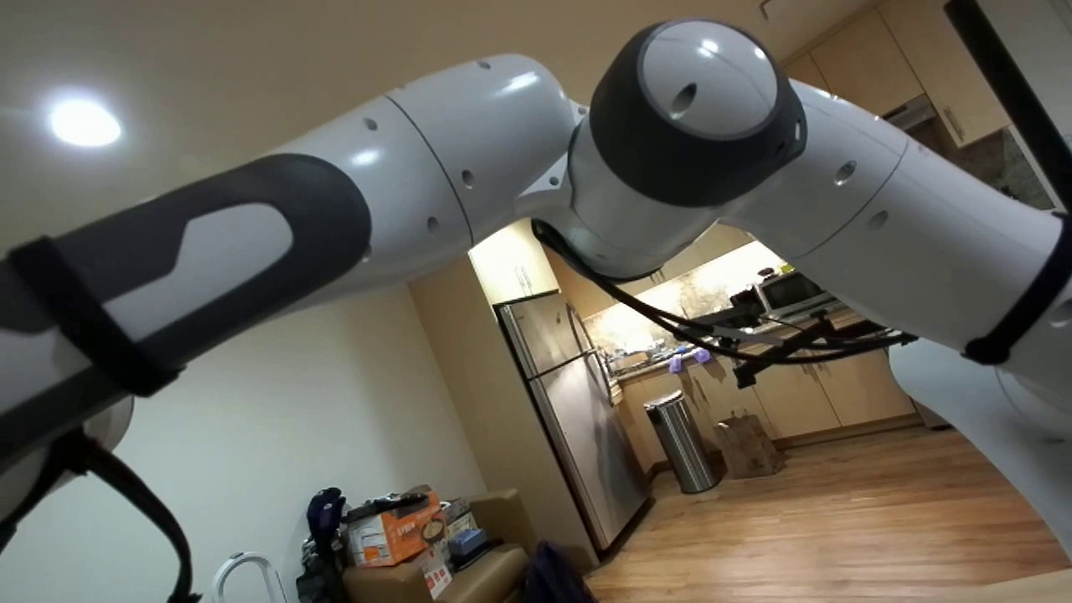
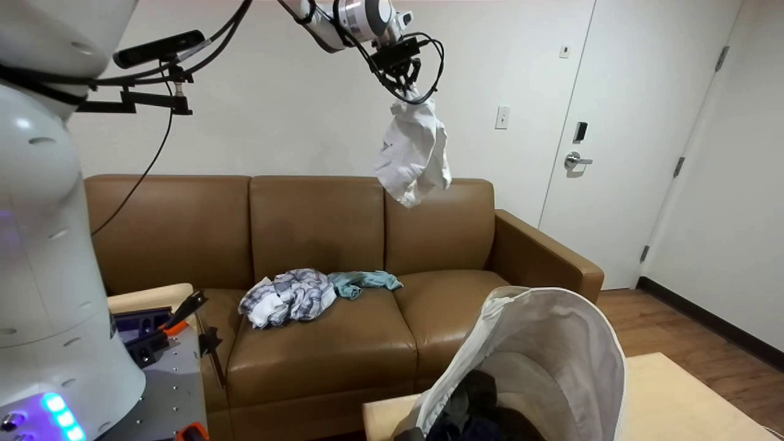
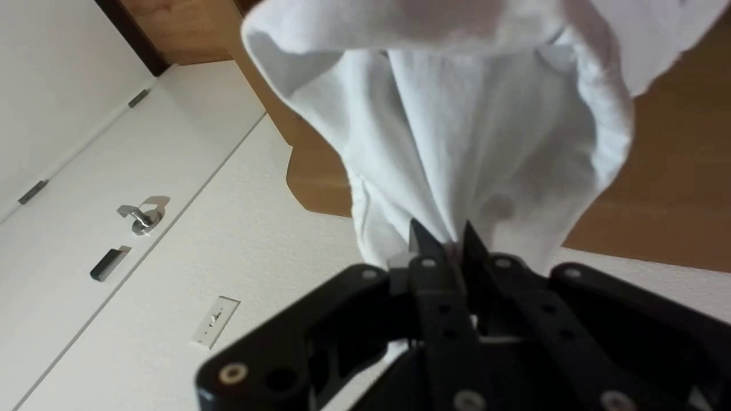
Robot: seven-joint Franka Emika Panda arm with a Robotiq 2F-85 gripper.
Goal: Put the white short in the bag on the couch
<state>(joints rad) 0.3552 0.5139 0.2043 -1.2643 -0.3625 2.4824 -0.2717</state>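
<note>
Evidently the grasp and lift are done, the drop is not. Near right, the bag (image 2: 569,331) stands open, seemingly on the pale wooden counter (image 2: 680,398), with dark cloth (image 2: 474,401) inside. Farther back and higher, the jaws are drawn nearly together, pinching the white short (image 2: 413,153), which hangs free, well apart from the bag. Beyond, the couch (image 2: 318,226) bears a plaid garment (image 2: 303,293) and a teal garment (image 2: 361,282). Remaining, likely: carry over, lower, let go.
</note>
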